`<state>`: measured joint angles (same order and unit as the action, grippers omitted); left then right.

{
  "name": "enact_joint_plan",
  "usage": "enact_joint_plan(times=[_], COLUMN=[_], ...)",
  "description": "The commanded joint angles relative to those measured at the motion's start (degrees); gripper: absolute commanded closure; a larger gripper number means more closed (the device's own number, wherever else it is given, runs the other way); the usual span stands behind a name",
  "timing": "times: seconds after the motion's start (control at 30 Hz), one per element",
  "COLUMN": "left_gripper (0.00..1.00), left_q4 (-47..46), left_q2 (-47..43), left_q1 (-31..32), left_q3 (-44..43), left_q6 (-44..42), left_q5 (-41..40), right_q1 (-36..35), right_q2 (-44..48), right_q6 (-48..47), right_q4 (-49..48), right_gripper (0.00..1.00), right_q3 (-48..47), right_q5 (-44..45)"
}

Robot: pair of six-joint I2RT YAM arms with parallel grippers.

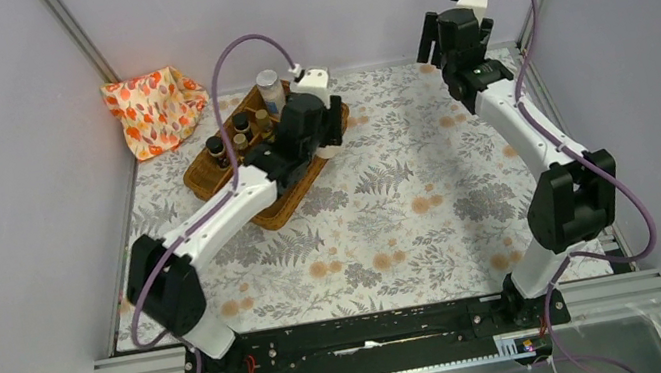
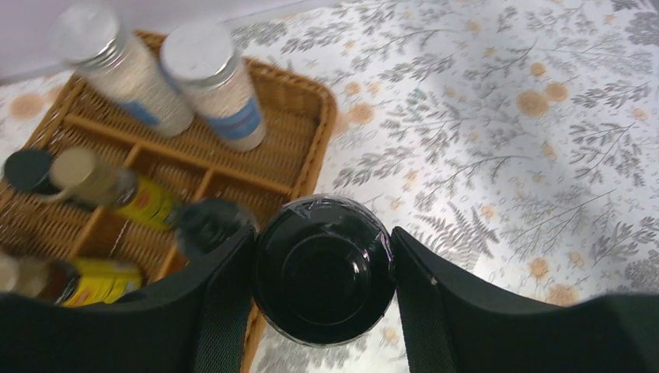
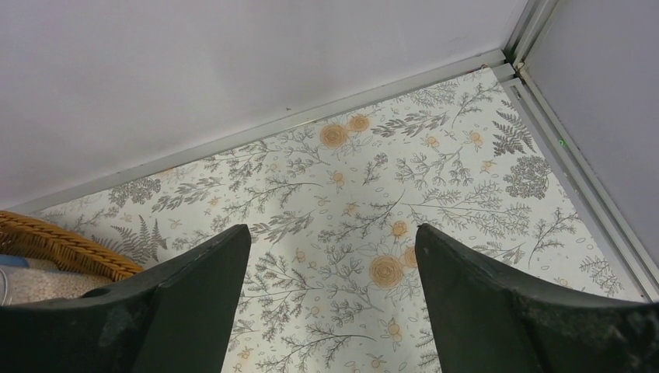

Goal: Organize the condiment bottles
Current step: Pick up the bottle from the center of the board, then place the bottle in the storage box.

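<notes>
Left gripper [image 2: 320, 258] clamps a round, glossy black-capped jar [image 2: 323, 284], seemingly film-wrapped, by the wicker tray [image 2: 311, 132]; right gripper [image 3: 332, 264] gapes empty

We see only the cap of the black-capped bottle [image 2: 322, 268] in the left gripper [image 2: 322, 235]; its body is hidden beneath. From above, the left arm [image 1: 228, 204] covers that bottle and much of the wicker tray [image 1: 200, 180]. The yellow-labelled bottles [image 2: 144, 200] are blurred, their labels unreadable to us. In the right wrist view, the tray runs off the left edge.
</notes>
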<state>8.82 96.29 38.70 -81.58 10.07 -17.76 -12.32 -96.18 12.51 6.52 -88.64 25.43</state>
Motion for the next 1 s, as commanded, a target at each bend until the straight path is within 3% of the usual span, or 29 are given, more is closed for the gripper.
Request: enact_joint_plan(times=[0.0, 0.4, 0.97], left_gripper=[1.00, 1.00, 1.00], left_q4=[-0.8, 3.1, -5.4], left_q2=[-10.0, -24.7, -26.5], left_q1=[0.3, 0.3, -1.9], left_q3=[6.0, 17.3, 29.0], left_q6=[2.6, 6.7, 6.5], left_q5=[-6.5, -13.8, -17.4], right_q1=[0.1, -1.3, -3.0], right_q2=[4.4, 5.7, 4.3], right_q6=[0.3, -0.9, -1.5], right_q4=[-2.0, -2.0, -3.1], right_gripper=[0.15, 0.16, 0.15], right_q3=[1.5, 2.9, 3.3], right_q5=[-0.7, -0.9, -1.8])
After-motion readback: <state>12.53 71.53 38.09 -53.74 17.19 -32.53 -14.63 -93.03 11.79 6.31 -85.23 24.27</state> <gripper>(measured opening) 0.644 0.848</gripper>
